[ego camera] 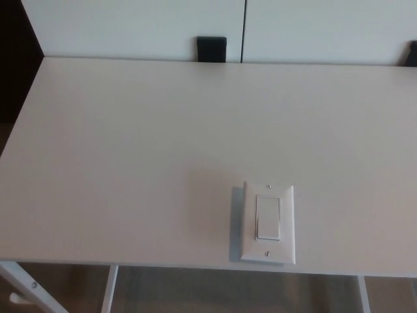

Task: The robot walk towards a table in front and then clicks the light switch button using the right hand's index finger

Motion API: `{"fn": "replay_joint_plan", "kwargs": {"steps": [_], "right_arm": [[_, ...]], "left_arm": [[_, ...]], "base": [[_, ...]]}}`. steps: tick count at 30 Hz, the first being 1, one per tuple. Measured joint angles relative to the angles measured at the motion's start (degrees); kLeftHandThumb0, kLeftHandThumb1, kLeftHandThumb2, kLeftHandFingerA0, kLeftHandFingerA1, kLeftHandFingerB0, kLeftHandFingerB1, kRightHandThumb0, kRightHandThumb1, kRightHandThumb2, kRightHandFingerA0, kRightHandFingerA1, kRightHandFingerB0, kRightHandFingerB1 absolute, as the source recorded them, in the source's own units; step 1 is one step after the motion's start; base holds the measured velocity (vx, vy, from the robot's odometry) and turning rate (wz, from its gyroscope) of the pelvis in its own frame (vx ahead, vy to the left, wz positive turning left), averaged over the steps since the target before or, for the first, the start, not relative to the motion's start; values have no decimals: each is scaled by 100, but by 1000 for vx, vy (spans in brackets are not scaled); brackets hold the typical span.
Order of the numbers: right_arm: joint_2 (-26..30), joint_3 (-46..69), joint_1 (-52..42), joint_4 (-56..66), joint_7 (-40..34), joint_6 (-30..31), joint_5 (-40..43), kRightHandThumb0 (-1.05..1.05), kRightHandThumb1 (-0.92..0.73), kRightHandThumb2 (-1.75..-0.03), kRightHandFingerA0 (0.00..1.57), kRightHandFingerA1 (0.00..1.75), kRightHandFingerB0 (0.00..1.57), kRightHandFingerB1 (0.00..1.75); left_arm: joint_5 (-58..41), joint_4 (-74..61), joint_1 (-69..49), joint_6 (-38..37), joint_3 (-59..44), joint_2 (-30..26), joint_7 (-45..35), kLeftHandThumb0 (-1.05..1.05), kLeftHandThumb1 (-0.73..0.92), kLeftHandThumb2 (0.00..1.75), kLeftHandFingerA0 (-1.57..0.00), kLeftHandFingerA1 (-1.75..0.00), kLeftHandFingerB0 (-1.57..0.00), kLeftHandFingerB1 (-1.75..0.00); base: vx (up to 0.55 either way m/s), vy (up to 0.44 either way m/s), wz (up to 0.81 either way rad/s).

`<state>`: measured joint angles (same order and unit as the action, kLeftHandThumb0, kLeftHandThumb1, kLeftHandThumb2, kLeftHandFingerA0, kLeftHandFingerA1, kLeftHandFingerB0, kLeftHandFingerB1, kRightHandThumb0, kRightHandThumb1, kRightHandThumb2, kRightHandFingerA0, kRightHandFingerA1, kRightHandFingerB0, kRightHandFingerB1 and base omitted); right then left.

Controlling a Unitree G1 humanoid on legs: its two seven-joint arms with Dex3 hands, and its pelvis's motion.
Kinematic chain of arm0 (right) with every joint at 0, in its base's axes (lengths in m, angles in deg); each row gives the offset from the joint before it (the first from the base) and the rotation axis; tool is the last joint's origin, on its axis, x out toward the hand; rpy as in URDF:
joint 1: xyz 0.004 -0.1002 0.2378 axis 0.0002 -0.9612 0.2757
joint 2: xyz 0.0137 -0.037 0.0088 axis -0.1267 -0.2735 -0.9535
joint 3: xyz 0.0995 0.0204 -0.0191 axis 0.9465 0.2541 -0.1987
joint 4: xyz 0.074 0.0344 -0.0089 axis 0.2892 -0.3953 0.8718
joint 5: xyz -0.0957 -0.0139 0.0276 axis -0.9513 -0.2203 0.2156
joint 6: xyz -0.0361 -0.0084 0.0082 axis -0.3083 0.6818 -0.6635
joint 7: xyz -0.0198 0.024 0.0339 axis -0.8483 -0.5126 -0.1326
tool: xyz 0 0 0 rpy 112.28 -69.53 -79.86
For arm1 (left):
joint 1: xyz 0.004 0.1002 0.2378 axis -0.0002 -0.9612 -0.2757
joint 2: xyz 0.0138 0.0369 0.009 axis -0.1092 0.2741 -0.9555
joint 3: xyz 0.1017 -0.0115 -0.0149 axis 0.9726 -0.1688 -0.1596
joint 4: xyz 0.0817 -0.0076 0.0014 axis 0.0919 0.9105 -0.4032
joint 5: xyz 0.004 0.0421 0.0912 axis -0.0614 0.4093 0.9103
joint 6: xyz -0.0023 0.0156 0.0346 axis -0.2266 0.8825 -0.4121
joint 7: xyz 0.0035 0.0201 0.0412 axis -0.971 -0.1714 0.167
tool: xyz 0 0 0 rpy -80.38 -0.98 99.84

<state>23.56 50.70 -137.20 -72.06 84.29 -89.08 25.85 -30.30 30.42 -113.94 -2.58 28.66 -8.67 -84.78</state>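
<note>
With neither hand in view, the robot appears to stand at the table (pixel 117 143), and the next move calls for its right index finger on the light switch (pixel 268 222) at the near edge.

The worktop (pixel 130 143) lies bare on all sides of the switch (pixel 268 222), which sits by its near edge.

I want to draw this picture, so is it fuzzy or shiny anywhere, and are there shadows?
Head view: a bit soft all over, with no strong glare on the white table. The light switch casts a faint shadow on its left side. The far left corner is very dark. No robot hand shows.
</note>
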Motion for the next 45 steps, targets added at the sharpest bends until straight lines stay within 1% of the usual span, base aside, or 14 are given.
{"fn": "replay_joint_plan", "kwargs": {"steps": [14, 15, 19, 20, 21, 25, 26, 28, 29, 32, 38, 39, 40, 45], "right_arm": [[-1301, 1718, -197, 1621, -459, -1115, 48, -55, -61, -57, 42, 43, 44, 40], [-1403, 1779, -77, 1630, -497, -1193, -27, -64, -48, -86, 33, 53, 40, 54], [-1780, 2002, 472, 1693, -658, -1448, -400, -61, -62, -59, 27, 39, 40, 36], [-1820, 2011, 559, 1701, -678, -1474, -469, -61, -62, -59, 27, 39, 40, 36], [-1837, 2012, 606, 1702, -686, -1483, -510, -66, -50, -84, 15, 48, 24, 45], [-1949, 2007, 1132, 1704, -757, -1533, -953, -73, -51, -85, 4, 43, 16, 42], [-1954, 1998, 1248, 1704, -769, -1533, -1048, -71, -65, -59, 1, 40, 21, 29], [-1956, 1980, 1430, 1704, -786, -1531, -1215, -72, -66, -59, 0, 39, 23, 28], [-1956, 1961, 1543, 1704, -798, -1529, -1319, -73, -51, -92, 0, 31, 16, 43], [-1957, 1901, 1838, 1704, -823, -1518, -1590, -85, -54, -87, 0, 6, 15, 37], [-1957, 1663, 2441, 1702, -848, -1464, -2170, -87, -57, -89, 0, 1, 17, 40], [-1957, 1621, 2536, 1701, -855, -1453, -2274, -74, -68, -60, 0, 17, 23, 30], [-1957, 1609, 2557, 1701, -856, -1451, -2301, -85, -58, -92, 0, 4, 17, 42], [-1957, 1324, 2968, 1657, -892, -1379, -2814, -83, -56, -92, 0, 7, 16, 41]], "left_arm": [[2, -43, -6, -1, -3, -27, -11, -36, 78, 63, -51, -46, -29, -37], [2, -43, -11, -1, -2, -27, -12, -36, 78, 63, -52, -47, -30, -38], [2, -42, -13, -1, -1, -26, -13, -36, 77, 63, -52, -46, -29, -37], [1, -42, -12, -1, 1, -26, -12, -36, 77, 63, -52, -46, -29, -37], [1, -43, -12, -1, 1, -26, -12, -35, 78, 64, -51, -46, -29, -38], [0, -47, -7, -1, 4, -25, -13, -37, 75, 62, -52, -46, -30, -37], [0, -47, -3, -1, 4, -25, -13, -36, 74, 62, -52, -46, -31, -37], [0, -46, 1, -1, 5, -24, -13, -37, 74, 62, -53, -46, -31, -37], [0, -46, 2, -1, 6, -24, -13, -37, 75, 62, -53, -46, -32, -37], [0, -47, 4, -1, 7, -23, -13, -37, 75, 63, -51, -45, -31, -37], [0, -51, 4, -1, 7, -22, -13, -37, 75, 63, -51, -46, -30, -38], [0, -51, 3, -1, 7, -23, -13, -37, 75, 63, -52, -45, -31, -38], [0, -51, 3, -1, 7, -22, -13, -37, 74, 62, -52, -45, -31, -37], [-1, -52, 4, -1, 8, -21, -13, -38, 73, 61, -54, -45, -32, -37]], "base": [[0, 0, 0], [0, 0, 0], [0, 0, 0], [0, 0, 0], [0, 0, 0], [0, 0, 0], [0, 0, 0], [0, 0, 0], [0, 0, 0], [0, 0, 0], [0, 0, 0], [0, 0, 0], [0, 0, 0], [0, 0, 0]]}}
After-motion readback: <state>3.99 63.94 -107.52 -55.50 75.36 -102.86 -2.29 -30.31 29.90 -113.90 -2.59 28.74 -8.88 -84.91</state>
